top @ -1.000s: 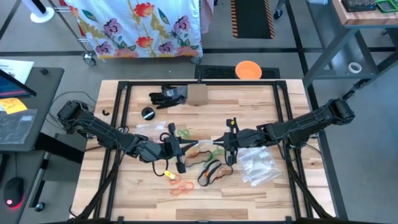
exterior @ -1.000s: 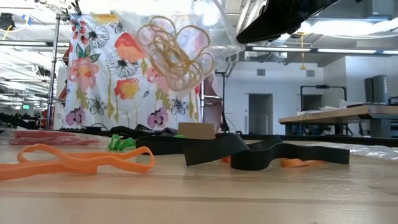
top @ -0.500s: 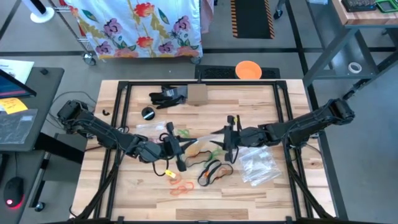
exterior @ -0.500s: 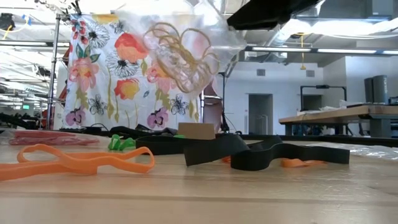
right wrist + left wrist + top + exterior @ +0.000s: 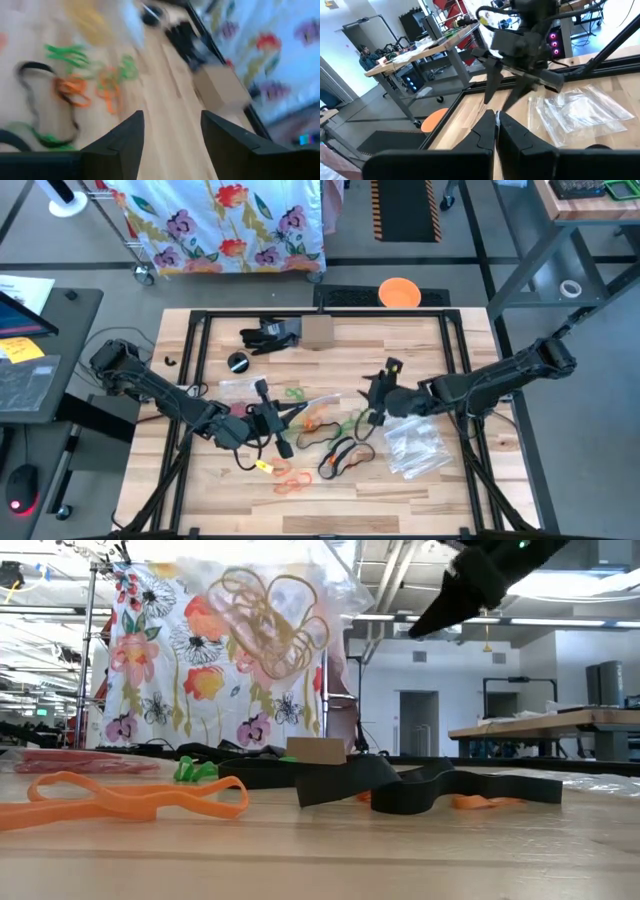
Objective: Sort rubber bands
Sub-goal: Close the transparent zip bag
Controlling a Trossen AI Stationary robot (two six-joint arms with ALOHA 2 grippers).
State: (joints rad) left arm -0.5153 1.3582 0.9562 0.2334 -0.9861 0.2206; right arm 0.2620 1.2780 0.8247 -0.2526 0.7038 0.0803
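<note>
Standing by the table (image 5: 400, 500), I am seeing the bagging step of the sort under way: a clear bag (image 5: 270, 610) is hanging in the air in the upper middle of the low view, with a tangle of thin tan-yellow rubber bands (image 5: 265, 615) bunched inside it. The left hand (image 5: 280, 420), at centre-left of the overhead frame, is pressing its fingers fully together, and it seems to be pinching the bag's edge, since nothing else is touching it. The right hand (image 5: 378, 398), right of centre, is standing partly open and empty, apart from the bag. The rest of the bands are lying loose on the wood in the middle: green loops (image 5: 295, 393), broad black ones (image 5: 340, 455), and orange ones (image 5: 290, 478) toward the lower edge, each limp and flat. More empty bags (image 5: 415, 442) are waiting at lower right. Next, I judge, the open hand is needing to move over to the bag and pinch its other edge.
</note>
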